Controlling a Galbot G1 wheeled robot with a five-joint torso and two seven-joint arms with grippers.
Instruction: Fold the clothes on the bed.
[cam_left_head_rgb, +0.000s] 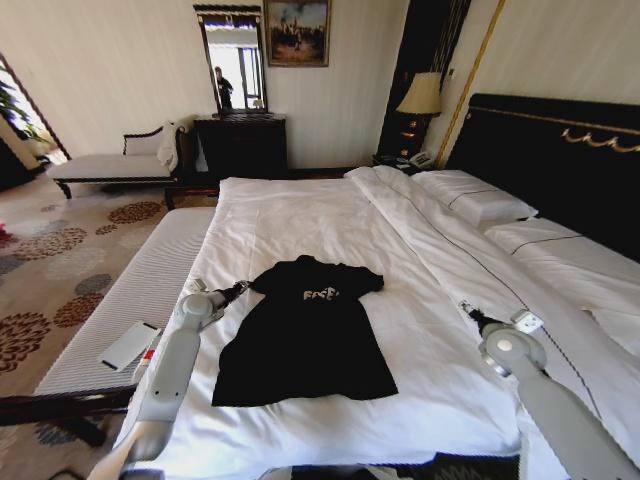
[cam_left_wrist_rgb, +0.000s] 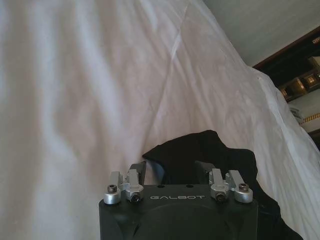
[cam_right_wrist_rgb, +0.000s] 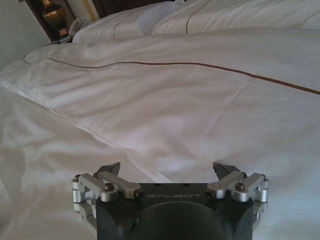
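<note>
Black T-shirt (cam_left_head_rgb: 305, 335) flat on bed (cam_left_head_rgb: 300, 215); left gripper (cam_left_head_rgb: 238, 289) spread at sleeve

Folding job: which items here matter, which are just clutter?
In play: black T-shirt lying flat on the bed; left gripper open at its sleeve; right gripper open over the duvet.

Clutter: white card on the bench, pillows, lamp, chaise.

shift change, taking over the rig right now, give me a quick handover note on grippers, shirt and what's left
Left gripper: open, at the T-shirt's left sleeve, holding nothing.
Right gripper: open, over the white duvet, to the shirt's right.
T-shirt: spread flat on the bed, collar toward the far end.
Done: no fold made.
Left: all of the folding.
</note>
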